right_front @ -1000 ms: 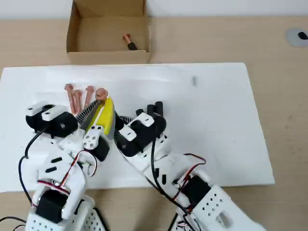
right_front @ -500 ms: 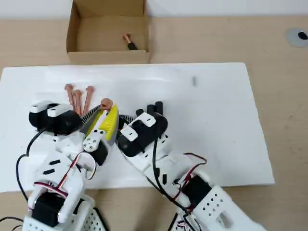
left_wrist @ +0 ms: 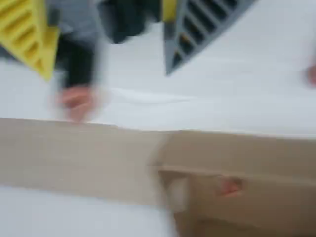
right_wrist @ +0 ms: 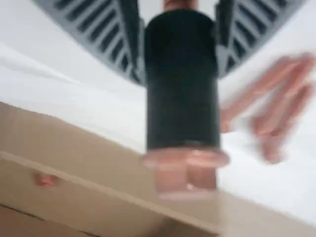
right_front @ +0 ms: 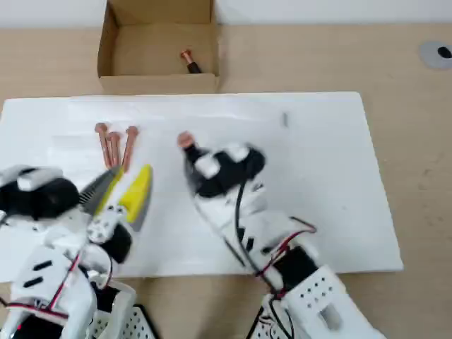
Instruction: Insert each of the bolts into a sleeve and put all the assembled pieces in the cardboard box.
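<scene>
My right gripper [right_front: 194, 152] is shut on a black sleeve [right_wrist: 181, 79] with a copper bolt in it, and the bolt's head [right_wrist: 185, 165] sticks out toward the cardboard box [right_front: 159, 85]. The same bolt head [right_front: 185, 140] shows over the white mat in the high view. Back near the mat's front left, my left gripper [right_front: 131, 171] stands open, yellow finger [left_wrist: 24, 34] and grey finger [left_wrist: 197, 29] apart with nothing between. Three loose bolts [right_front: 113, 143] lie side by side on the mat's left. One assembled piece [right_front: 189, 61] lies in the box.
The white mat [right_front: 318, 176] covers most of the wooden table [right_front: 409, 141]. The box stands just beyond the mat's far edge, left of centre. A small grey disc [right_front: 438, 53] sits at the far right corner.
My left gripper let go of the bolt and drew back toward the front left. My right gripper swung up and toward the box with the sleeve and bolt.
</scene>
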`<move>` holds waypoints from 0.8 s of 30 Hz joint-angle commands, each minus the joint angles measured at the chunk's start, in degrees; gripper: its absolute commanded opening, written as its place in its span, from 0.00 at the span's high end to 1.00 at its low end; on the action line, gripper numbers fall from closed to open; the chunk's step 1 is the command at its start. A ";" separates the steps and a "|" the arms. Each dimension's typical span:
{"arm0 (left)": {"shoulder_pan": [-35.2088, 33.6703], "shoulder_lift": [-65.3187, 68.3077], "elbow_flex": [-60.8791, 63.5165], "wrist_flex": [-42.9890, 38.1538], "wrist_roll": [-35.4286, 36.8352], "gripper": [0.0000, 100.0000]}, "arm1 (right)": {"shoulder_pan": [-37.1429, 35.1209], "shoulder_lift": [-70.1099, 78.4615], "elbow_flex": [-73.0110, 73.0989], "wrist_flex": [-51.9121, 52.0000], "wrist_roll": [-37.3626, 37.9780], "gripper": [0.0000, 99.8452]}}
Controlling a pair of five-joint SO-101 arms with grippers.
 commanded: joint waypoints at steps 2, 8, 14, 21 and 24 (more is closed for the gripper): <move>-13.71 11.47 -4.75 0.35 -1.85 0.84 | 7.25 13.05 -20.79 5.98 -2.11 0.99; -18.81 18.33 -3.43 -1.93 -6.77 0.84 | 9.63 37.23 -43.30 6.59 -1.76 0.99; -19.87 18.24 2.99 -9.85 -6.77 0.84 | 11.56 62.90 -67.65 6.86 -1.76 0.99; -21.98 18.59 8.53 -16.09 -6.77 0.84 | 14.20 90.95 -96.92 7.12 -1.67 0.99; -21.89 18.68 9.58 -17.05 -6.77 0.84 | 14.20 101.85 -109.41 9.58 0.53 0.99</move>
